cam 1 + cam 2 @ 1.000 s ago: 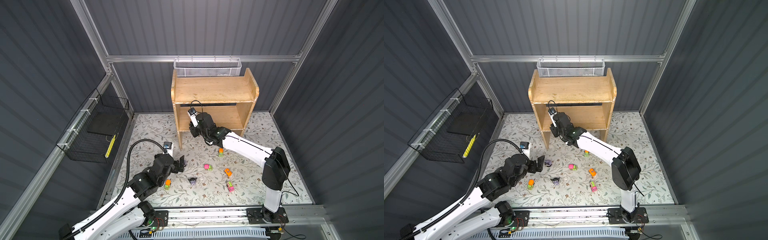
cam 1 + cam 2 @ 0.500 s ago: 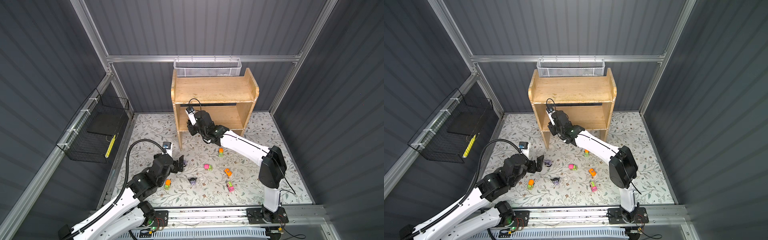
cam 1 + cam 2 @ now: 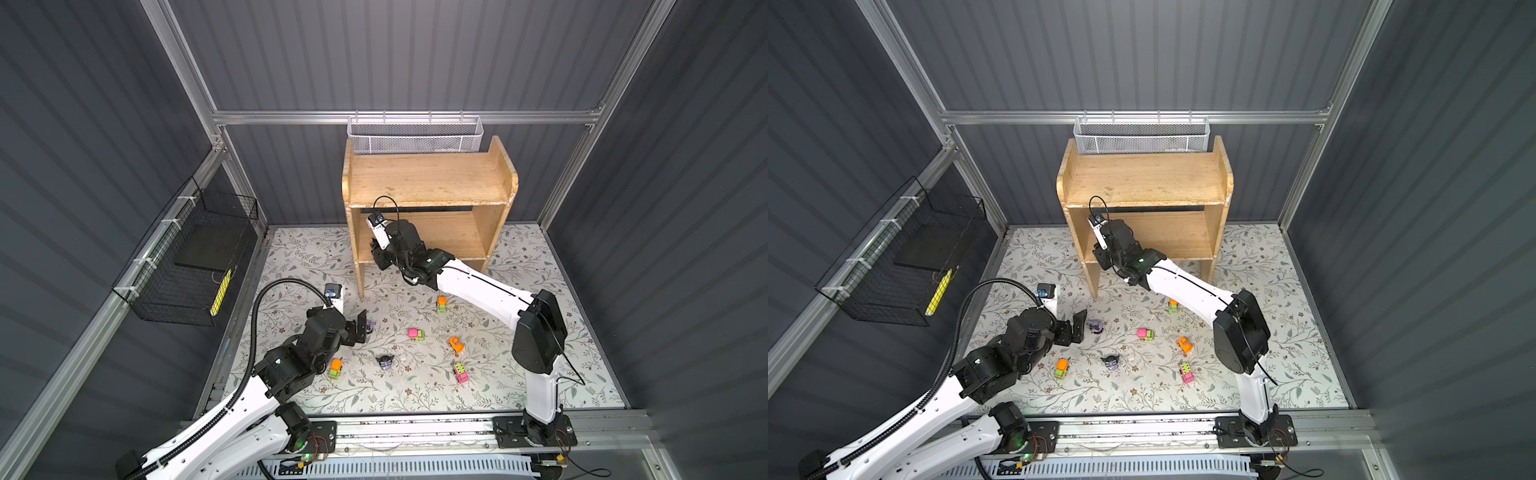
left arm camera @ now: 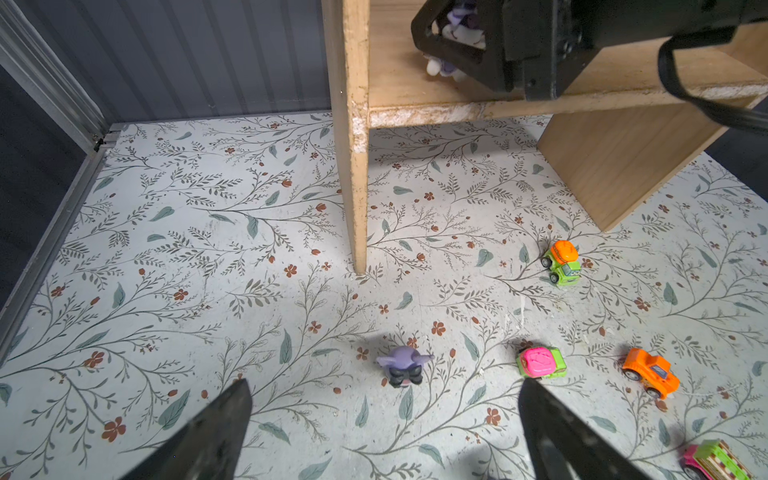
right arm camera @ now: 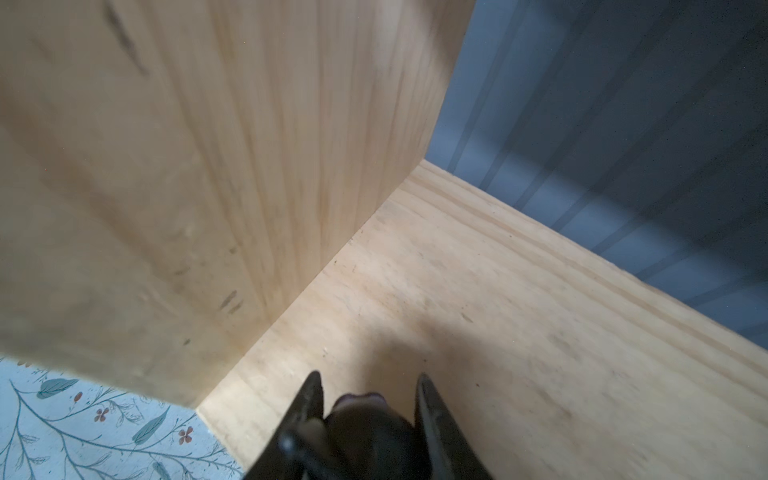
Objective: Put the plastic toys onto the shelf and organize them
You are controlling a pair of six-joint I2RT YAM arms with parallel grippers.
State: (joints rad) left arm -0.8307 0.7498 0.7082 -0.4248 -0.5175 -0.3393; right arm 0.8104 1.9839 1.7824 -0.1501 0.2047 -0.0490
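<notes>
My right gripper (image 5: pixel 368 376) is shut on a black-and-lilac figurine (image 5: pixel 365 424) just above the lower tier of the wooden shelf (image 3: pixel 428 183), at its left end by the side panel (image 5: pixel 208 187). The left wrist view shows that gripper and the toy (image 4: pixel 457 25) from outside. My left gripper (image 4: pixel 384 384) hangs open over the floor, a lilac figurine (image 4: pixel 403 365) just beyond its fingertips. Loose on the floor lie another dark figurine (image 3: pixel 385 362) and several cars, among them an orange-green one (image 3: pixel 441 304), a pink one (image 3: pixel 415 334) and an orange one (image 3: pixel 456 344).
A white mesh basket (image 3: pixel 415 135) hangs behind the shelf. A black wire basket (image 3: pixel 195 266) is fixed to the left wall. The shelf's front left leg (image 4: pixel 357 208) stands on the floral floor between the two arms. Corrugated walls close in three sides.
My right gripper has shifted a little left along the lower tier with the figurine. The left arm has not moved.
</notes>
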